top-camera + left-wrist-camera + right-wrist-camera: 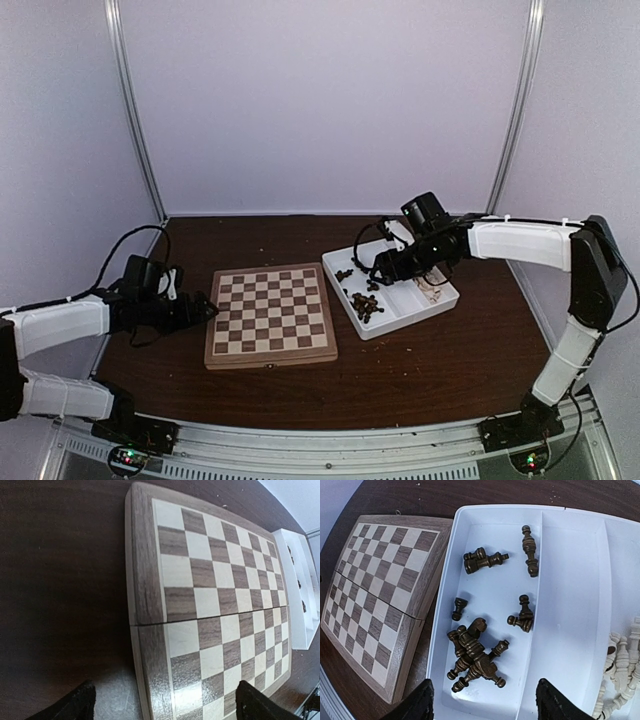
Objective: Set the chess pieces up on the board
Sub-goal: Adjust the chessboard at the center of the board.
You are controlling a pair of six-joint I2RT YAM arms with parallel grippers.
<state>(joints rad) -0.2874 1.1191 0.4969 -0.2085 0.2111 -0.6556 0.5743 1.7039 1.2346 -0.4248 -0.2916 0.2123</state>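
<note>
The board (270, 314) lies bare on the dark table, left of centre; it also shows in the left wrist view (220, 600) and the right wrist view (380, 590). The dark brown chess pieces (475, 655) lie loose in the left compartment of a white tray (400, 310), with a few more (482, 560) further back. My right gripper (482, 705) is open and empty, hovering above the pile. My left gripper (165, 705) is open and empty, low over the board's left edge.
Pale cream pieces (620, 670) lie in the tray's right compartment; its middle compartment (570, 605) holds nothing. The tray (440, 630) sits close to the board's right edge. White walls and metal posts enclose the table.
</note>
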